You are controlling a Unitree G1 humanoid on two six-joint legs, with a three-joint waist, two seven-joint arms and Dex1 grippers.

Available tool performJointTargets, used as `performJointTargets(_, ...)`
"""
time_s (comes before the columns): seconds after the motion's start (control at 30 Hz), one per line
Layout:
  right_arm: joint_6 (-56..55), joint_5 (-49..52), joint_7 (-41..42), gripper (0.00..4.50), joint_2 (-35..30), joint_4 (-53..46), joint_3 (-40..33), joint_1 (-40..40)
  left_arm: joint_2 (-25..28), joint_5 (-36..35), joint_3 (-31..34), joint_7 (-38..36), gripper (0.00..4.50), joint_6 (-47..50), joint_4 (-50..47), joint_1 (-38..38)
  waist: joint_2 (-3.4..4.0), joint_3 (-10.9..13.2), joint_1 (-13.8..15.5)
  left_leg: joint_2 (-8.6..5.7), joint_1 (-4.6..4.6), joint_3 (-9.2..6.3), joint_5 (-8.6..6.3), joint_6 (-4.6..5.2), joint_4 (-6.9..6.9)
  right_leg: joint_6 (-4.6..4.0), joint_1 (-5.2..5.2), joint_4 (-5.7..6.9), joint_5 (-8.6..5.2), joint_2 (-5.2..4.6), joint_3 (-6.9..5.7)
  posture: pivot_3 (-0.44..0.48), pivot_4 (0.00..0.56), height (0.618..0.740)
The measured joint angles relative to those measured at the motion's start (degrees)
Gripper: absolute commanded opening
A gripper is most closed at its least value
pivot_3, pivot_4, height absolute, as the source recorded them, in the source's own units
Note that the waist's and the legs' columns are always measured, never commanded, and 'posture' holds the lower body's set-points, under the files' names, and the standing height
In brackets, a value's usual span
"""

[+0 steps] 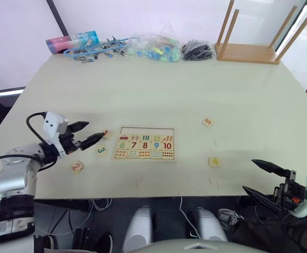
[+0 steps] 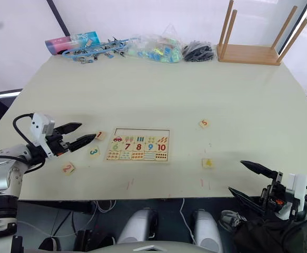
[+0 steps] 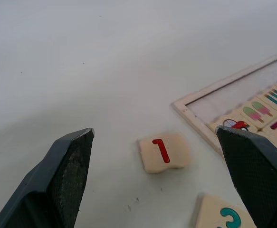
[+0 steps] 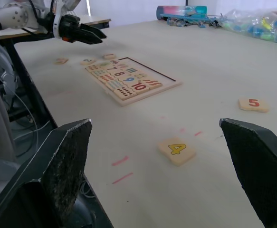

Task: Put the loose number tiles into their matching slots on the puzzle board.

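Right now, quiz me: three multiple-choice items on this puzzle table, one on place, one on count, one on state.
1. Where does the tile 1 lie?
A. inside the puzzle board
B. on the table beside the board's corner
C. on the stool

2. How many loose number tiles lie outside the board?
A. five
B. three
C. seven

3. How is the left tool?
A. shut on the tile
B. open, holding nothing
C. shut, empty

Key: 1 B, the left wrist view shows it on bare table just off the frame. 2 A, digits 1, 2, 3, 4, 5. 3 B, its fingers stand apart around tile 1.
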Motion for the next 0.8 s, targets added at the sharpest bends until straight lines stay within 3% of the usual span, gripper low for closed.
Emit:
performJointTargets(0.43, -0.19, -0.02, 1.19, 4.5, -0.05, 1.12, 0.29, -2.53, -4.15, 2.85, -3.31, 17.79, 4.37, 18.22, -17.72, 4.6, 0.03, 0.02, 0.21, -0.05, 0.01, -0.23, 0.0, 0.0, 0.04, -0.03, 0.01, 0.01, 0.04, 0.07, 0.05, 0.0, 0.15, 0.737)
performJointTargets(0.8, 0.67, -0.01, 1.07, 4.5, -0.45, 1.24, 0.36, -3.97, -4.32, 3.5, -4.66, 20.72, 4.37, 21.6, -17.7, 1.17, 0.05, 0.03, 0.29, -0.13, -0.01, -0.22, 0.0, 0.0, 0.14, -0.08, 0.02, 0.02, 0.06, 0.16, 0.07, 0.0, 0.15, 0.737)
